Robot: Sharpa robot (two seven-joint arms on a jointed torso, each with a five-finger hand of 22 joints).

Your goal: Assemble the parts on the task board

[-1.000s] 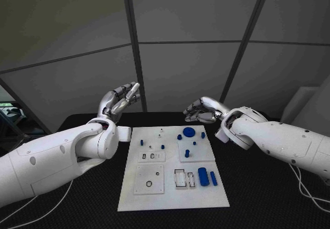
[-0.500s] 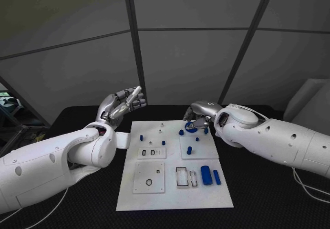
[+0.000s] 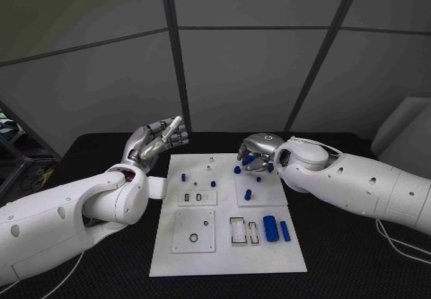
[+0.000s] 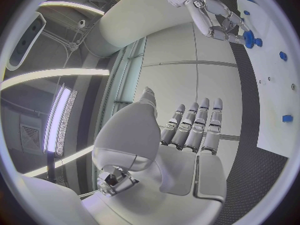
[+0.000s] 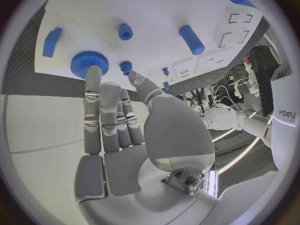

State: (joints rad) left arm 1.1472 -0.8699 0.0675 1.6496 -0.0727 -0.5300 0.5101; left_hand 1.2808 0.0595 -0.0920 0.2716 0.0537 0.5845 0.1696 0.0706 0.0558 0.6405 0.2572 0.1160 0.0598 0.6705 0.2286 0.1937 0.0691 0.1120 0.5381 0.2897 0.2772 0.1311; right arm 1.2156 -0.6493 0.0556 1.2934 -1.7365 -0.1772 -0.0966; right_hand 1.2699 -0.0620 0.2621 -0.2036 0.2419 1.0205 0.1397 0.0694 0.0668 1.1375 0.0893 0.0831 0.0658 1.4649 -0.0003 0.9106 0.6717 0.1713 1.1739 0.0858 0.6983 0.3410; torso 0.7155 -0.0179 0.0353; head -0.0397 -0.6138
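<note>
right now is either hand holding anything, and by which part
Left hand is raised off the board, fingers apart, holding nothing. Right hand has a fingertip on the blue gear's toothed rim; whether it actually grips it cannot be told.

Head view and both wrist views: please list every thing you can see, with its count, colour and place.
Task board: one, white, middle of the black table.
Table: one, black, under the board.
Large gear: one, blue, at the board's far right corner, under the right hand's fingertips.
Small parts: several, blue, standing on the board's far half; exact count unclear.
Long cylinders: two, blue, lying side by side near the board's right edge.
Left hand: one, silver, raised off the board's far left corner, fingers apart, holding nothing.
Right hand: one, silver, over the board's far right corner, fingertips at the gear; grip unclear.
</note>
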